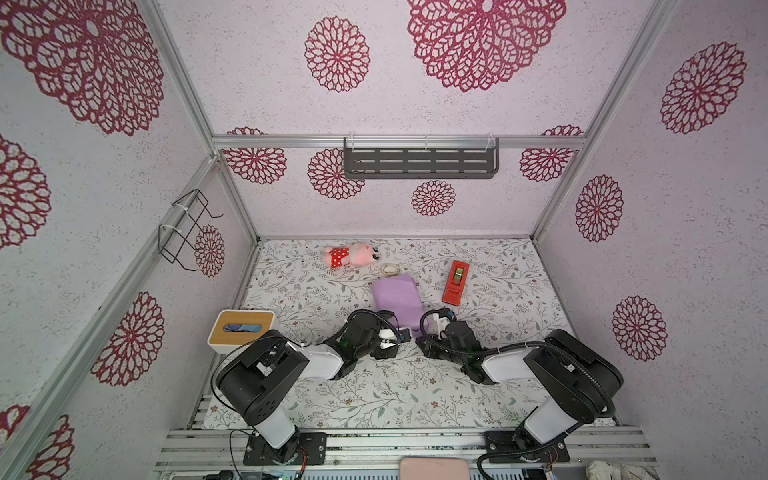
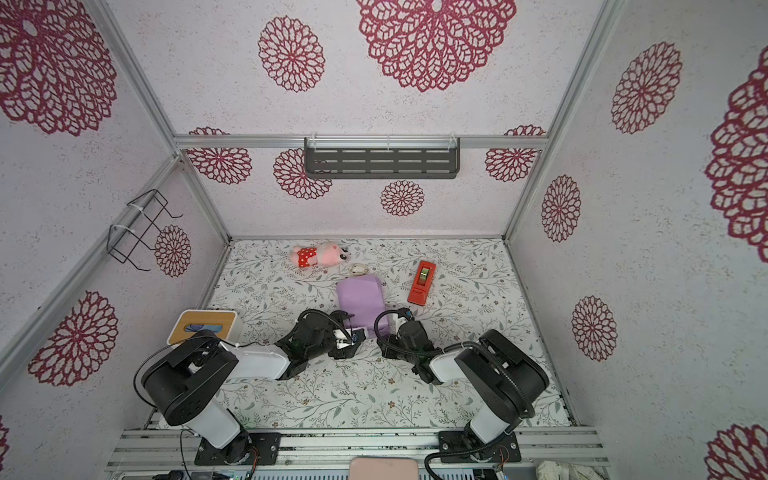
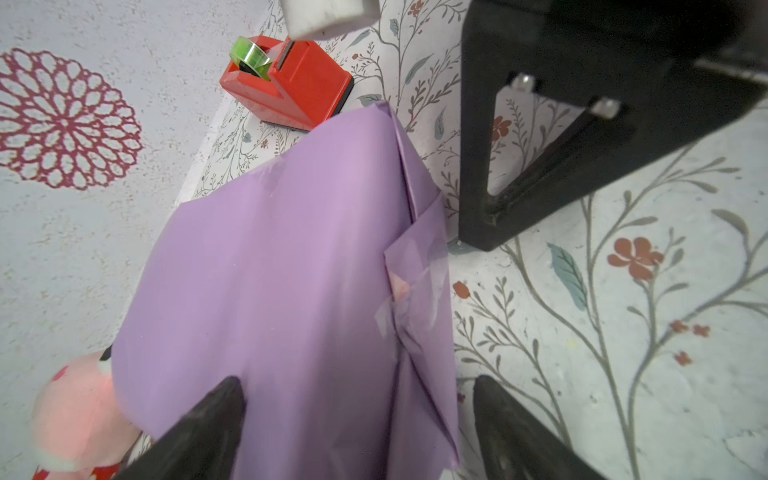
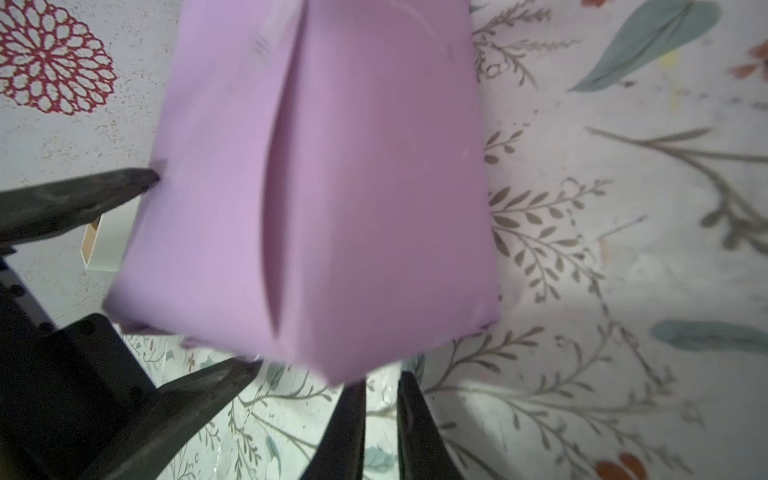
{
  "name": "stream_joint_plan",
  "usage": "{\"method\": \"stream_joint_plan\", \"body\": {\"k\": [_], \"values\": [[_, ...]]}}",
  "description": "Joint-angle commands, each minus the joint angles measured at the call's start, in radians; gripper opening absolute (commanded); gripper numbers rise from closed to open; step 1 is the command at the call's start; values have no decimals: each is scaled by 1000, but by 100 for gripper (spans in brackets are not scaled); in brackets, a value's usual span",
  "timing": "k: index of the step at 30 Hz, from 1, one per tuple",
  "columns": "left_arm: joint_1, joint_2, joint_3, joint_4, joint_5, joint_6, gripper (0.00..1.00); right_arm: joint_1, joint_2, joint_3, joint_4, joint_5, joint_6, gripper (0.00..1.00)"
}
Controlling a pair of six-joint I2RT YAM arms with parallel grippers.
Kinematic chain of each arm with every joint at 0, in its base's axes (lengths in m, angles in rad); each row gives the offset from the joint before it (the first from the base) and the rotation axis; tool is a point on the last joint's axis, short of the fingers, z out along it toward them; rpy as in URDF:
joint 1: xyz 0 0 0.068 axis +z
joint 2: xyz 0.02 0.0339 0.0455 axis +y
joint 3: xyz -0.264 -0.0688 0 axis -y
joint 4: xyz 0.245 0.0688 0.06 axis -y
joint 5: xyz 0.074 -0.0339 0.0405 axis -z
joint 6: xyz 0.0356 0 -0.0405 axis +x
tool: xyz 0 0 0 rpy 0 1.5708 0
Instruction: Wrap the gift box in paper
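The gift box is hidden inside the paper (image 1: 397, 297) (image 2: 360, 297), a lilac wrap folded round it, with clear tape on a side flap (image 3: 415, 291). It stands mid-table in both top views. My left gripper (image 1: 400, 331) (image 3: 357, 399) is wide open at the parcel's near corner. One finger (image 3: 220, 415) lies over the lilac face and the other over the table. My right gripper (image 1: 430, 326) (image 4: 380, 399) sits just short of the parcel's other near corner (image 4: 340, 365). Its jaws are almost together with nothing between them.
A red tape dispenser (image 1: 456, 282) (image 3: 291, 83) lies right of the parcel. A pink plush toy (image 1: 351, 254) and a small white ring (image 1: 389, 269) lie behind it. A white tissue box with wooden top (image 1: 241, 328) stands at the left. A pink pad (image 1: 434, 467) sits at the front edge.
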Motion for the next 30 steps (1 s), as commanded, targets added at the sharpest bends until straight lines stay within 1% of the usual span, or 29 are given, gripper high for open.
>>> {"method": "stream_joint_plan", "body": {"k": [1, 4, 7, 13, 26, 30], "values": [[7, -23, 5, -18, 39, -51, 94, -5, -86, -9, -13, -41, -53, 19], [7, -18, 24, -5, 36, -107, 95, -11, -136, -16, -62, -40, -74, 19], [7, -2, 40, 8, 16, -145, 93, -21, -170, -30, -75, -36, -82, 19], [8, 25, 52, 23, 6, -164, 81, -46, -175, -46, -71, -49, -88, 19], [9, 52, 94, -13, 5, -208, 70, -64, -151, -73, -15, -63, -70, 18], [12, 48, 94, -29, 22, -210, 69, -64, -153, -74, -18, -63, -71, 19]]}}
